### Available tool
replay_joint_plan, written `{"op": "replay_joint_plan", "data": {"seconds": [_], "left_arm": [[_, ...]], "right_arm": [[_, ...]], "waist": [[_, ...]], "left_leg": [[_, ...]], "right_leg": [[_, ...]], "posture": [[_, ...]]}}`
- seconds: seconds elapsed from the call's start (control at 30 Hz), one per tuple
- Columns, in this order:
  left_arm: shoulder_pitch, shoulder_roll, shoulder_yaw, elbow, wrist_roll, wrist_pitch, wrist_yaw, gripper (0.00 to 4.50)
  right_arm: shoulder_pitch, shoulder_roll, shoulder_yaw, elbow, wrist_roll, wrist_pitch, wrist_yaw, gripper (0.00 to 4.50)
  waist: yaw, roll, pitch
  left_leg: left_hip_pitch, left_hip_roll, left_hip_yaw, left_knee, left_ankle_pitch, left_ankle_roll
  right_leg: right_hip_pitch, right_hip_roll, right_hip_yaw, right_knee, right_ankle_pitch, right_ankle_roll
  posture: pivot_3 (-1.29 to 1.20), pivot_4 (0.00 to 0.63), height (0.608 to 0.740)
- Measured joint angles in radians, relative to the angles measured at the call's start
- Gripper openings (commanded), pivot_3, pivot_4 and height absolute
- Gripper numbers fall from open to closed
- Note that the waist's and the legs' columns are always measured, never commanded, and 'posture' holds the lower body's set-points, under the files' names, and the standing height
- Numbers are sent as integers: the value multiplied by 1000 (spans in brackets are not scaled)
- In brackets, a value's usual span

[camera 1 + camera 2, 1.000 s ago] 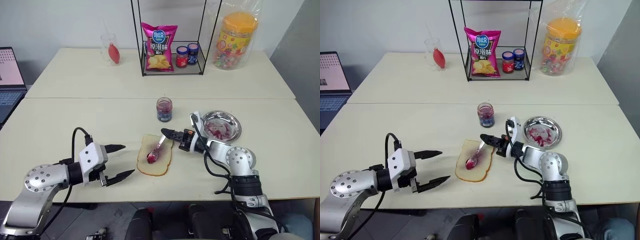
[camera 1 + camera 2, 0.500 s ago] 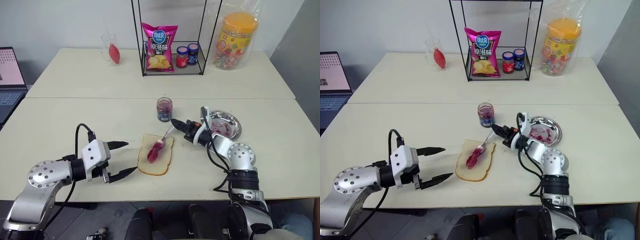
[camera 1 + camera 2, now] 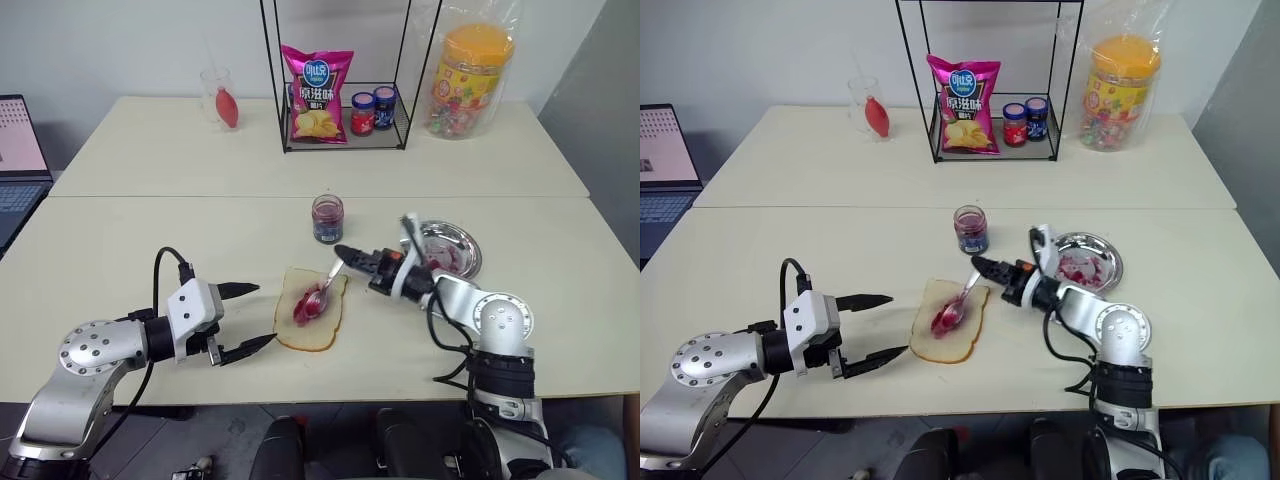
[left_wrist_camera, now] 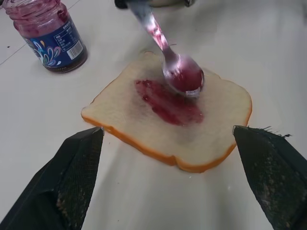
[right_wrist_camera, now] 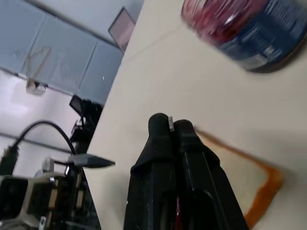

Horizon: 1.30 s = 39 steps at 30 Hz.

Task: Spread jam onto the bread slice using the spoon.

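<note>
Head views: right gripper (image 3: pixel 345 253) clamped on spoon (image 3: pixel 325 287), bowl back down mid-slice after lifting toward one o'clock, smear lengthened. Left gripper (image 3: pixel 252 316) spread at nine o'clock of bread slice (image 3: pixel 311 327).

Left wrist: jam (image 4: pixel 169 102) streaked centrally; edges bare, spreading unfinished.

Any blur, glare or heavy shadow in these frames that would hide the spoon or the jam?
Left wrist view: the spoon and the jam on the bread slice are sharp, with a small glint on the spoon's bowl. Right wrist view: the jam jar is smeared by blur. Eye views: evenly lit, soft shadows.
</note>
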Motion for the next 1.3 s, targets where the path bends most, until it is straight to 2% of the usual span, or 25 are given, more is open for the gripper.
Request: {"op": "replay_joint_plan", "data": {"seconds": [0.47, 0.8, 1.07, 1.3], "left_arm": [[19, 0, 0, 1, 0, -5, -2, 4500], [17, 0, -1, 11, 3, -16, -2, 4500], [12, 0, -2, 16, 2, -18, 0, 4500], [12, 0, -2, -1, -3, -4, 0, 4500]], "right_arm": [[-2, 45, 83, 88, -153, -197, 45, 47], [-5, 60, 49, 104, -192, -265, 18, 47], [-23, -29, -59, 66, -129, -206, 3, 47], [-14, -4, -46, -17, 6, -79, 6, 47]], "waist": [[1, 0, 0], [1, 0, 0], [3, 0, 0], [-1, 0, 0]], "left_leg": [[0, 0, 0, 0, 0, 0], [0, 0, 0, 0, 0, 0], [0, 0, 0, 0, 0, 0], [0, 0, 0, -1, 0, 0]], "right_leg": [[0, 0, 0, 0, 0, 0], [0, 0, 0, 0, 0, 0], [0, 0, 0, 0, 0, 0], [0, 0, 0, 0, 0, 0]], "posture": [[0, 150, 740], [0, 150, 740], [0, 150, 740], [0, 150, 740]]}}
